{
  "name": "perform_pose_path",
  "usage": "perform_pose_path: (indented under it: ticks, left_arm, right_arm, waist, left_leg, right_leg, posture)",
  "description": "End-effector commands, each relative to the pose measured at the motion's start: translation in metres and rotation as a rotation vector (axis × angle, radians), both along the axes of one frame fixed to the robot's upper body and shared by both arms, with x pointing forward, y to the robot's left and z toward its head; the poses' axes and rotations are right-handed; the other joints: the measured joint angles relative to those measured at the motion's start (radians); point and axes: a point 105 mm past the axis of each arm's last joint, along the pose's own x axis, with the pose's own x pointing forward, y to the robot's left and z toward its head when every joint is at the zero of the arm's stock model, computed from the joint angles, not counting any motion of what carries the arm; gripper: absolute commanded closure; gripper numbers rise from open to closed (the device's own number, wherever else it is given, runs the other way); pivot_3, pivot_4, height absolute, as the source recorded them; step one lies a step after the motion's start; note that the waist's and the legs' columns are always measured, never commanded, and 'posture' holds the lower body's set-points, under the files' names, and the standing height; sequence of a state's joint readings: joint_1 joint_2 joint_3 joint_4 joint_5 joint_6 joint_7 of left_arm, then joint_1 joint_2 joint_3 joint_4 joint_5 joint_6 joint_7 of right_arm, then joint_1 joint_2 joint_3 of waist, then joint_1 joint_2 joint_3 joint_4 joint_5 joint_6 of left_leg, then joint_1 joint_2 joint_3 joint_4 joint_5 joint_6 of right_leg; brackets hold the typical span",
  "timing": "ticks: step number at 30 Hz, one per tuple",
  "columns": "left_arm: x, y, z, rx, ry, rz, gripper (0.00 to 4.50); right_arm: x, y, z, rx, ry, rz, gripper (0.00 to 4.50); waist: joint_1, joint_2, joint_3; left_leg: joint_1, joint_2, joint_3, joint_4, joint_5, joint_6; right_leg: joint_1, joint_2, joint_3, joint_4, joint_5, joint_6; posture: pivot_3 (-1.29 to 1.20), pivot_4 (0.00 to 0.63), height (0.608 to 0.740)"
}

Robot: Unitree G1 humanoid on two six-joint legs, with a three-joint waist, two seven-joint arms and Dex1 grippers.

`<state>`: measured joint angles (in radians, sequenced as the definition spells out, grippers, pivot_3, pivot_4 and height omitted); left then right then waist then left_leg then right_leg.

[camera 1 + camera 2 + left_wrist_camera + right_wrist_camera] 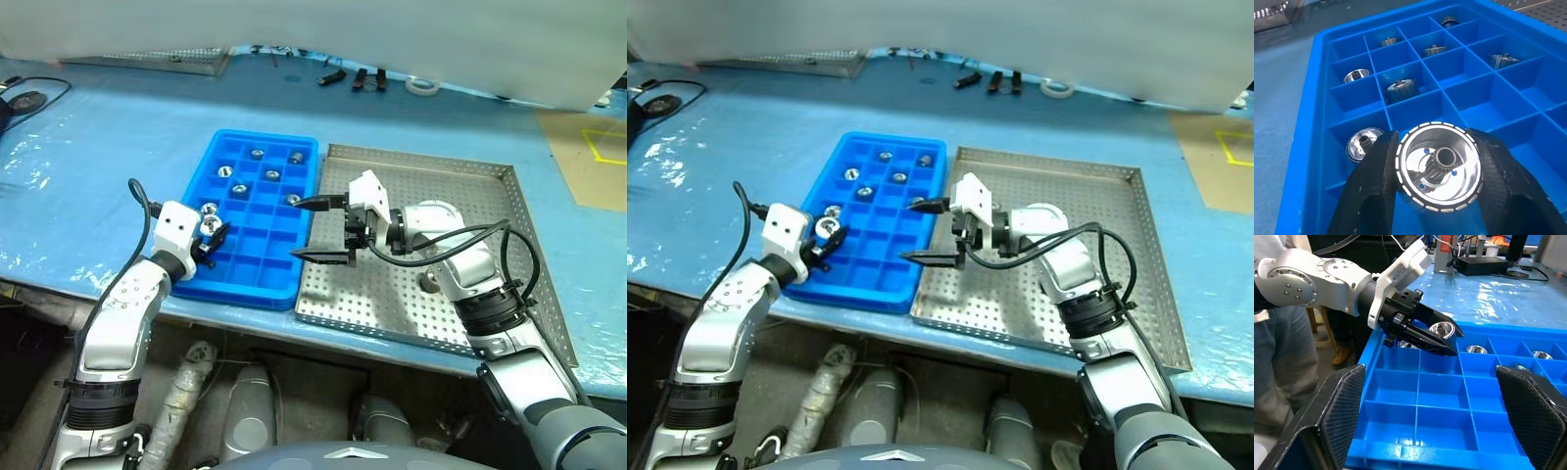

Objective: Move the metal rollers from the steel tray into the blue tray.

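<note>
The blue tray lies left of the steel tray on the blue-covered table. Several metal rollers sit in its far compartments. My left gripper hovers over the tray's near-left corner, shut on one shiny roller; another roller lies in the compartment just beyond it. My right gripper points left at the seam between the two trays, open and empty, with its fingers spread over the blue tray's right edge. One roller rests on the steel tray's floor beside my right forearm.
A second perforated tray, dark tools and a tape roll lie along the table's far edge. Cardboard with yellow tape sits at the far right. A person's legs stand by the table in the right wrist view.
</note>
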<state>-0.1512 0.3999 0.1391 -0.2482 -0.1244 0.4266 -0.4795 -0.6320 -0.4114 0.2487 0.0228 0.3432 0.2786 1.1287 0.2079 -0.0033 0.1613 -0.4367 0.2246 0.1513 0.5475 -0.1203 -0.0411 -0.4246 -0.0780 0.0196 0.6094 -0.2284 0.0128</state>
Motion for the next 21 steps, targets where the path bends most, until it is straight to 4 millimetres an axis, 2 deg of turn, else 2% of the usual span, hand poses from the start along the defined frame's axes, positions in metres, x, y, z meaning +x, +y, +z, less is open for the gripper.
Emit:
perform_pose_path:
  ticks: [1,6,15,18,21]
  left_arm:
    - [0.001,0.001,0.013,-0.019,-0.030,-0.014,1.77]
    - [0.003,0.001,0.014,-0.025,-0.019,-0.025,0.15]
    - [0.009,-0.009,0.020,-0.037,-0.028,-0.086,0.06]
    - [0.016,-0.015,0.023,-0.030,-0.036,-0.111,0.06]
    - [0.033,-0.028,0.027,0.017,-0.055,-0.158,0.06]
  right_arm:
    - [-0.003,-0.003,0.010,0.028,-0.048,-0.006,0.00]
    - [-0.003,-0.004,0.007,0.032,-0.049,-0.021,0.00]
    - [-0.003,-0.006,0.010,0.042,-0.057,-0.045,0.00]
    - [-0.003,-0.007,0.013,0.047,-0.061,-0.061,0.00]
    - [0.000,-0.015,0.020,0.051,-0.084,-0.113,0.00]
  waist:
    - [0.000,0.000,0.000]
    - [-0.001,0.000,0.000]
    - [-0.003,0.000,0.000]
    - [-0.005,0.000,0.000]
    - [-0.005,0.000,0.000]
  left_leg:
    - [0.000,0.000,0.000,0.000,0.000,0.000]
    - [0.000,0.000,-0.001,0.001,0.000,-0.001]
    - [0.000,0.000,-0.001,0.006,0.000,0.000]
    - [0.000,0.000,-0.001,0.008,0.000,-0.001]
    - [0.000,0.000,-0.001,0.011,0.000,-0.001]
  right_leg:
    - [0.000,0.000,0.000,0.000,0.000,0.000]
    - [0.000,0.000,0.000,0.002,0.000,0.000]
    - [0.000,0.000,0.000,0.007,0.000,0.000]
    - [0.000,0.000,0.000,0.009,0.000,0.000]
    - [0.000,0.000,0.001,0.012,0.000,0.000]
  posture:
    - [0.35,0.150,0.740]
    - [0.32,0.150,0.740]
    - [0.28,0.150,0.740]
    - [0.24,0.150,0.740]
    - [0.18,0.150,0.740]
